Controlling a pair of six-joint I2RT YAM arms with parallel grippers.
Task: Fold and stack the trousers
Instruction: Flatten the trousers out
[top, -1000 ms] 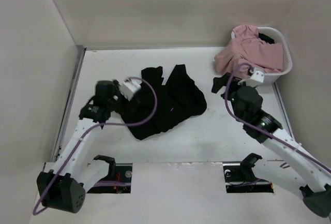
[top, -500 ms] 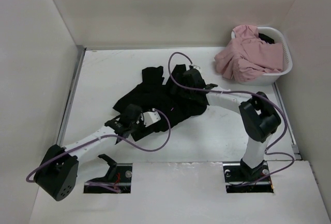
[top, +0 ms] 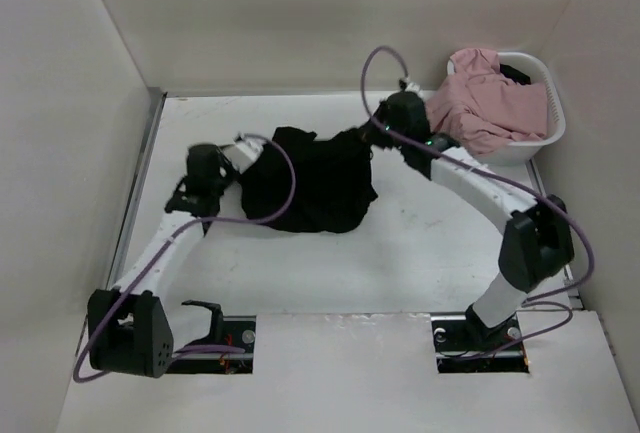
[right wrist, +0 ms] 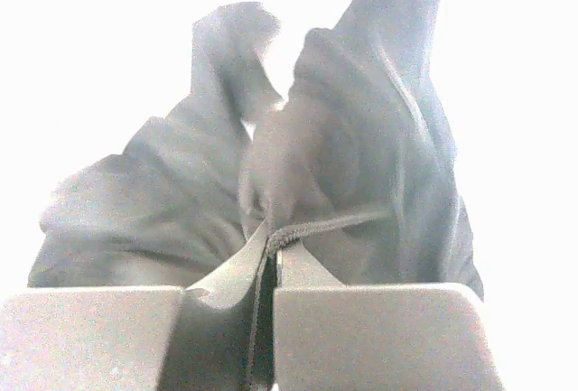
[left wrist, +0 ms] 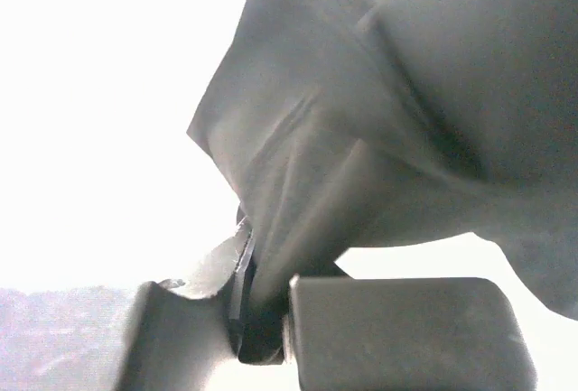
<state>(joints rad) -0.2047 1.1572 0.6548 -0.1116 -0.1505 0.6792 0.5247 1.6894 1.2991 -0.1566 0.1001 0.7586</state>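
Your left gripper (left wrist: pixel 262 296) is clamped on the trousers (top: pixel 320 188) at their left edge. Your right gripper (right wrist: pixel 271 251) pinches their far-right hem. The trousers are held up mid-desk (top: pixel 420 263), toward the far edge.

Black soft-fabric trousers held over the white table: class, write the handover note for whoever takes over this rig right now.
The left gripper is shut on the left edge of the black soft-fabric trousers.
The right gripper is shut on their far right edge, beside the white plastic basket holding the pale pink garment.
The trousers hang over the white table between the arms.
Done: both grips taken.
Left: spread, fold, stack.
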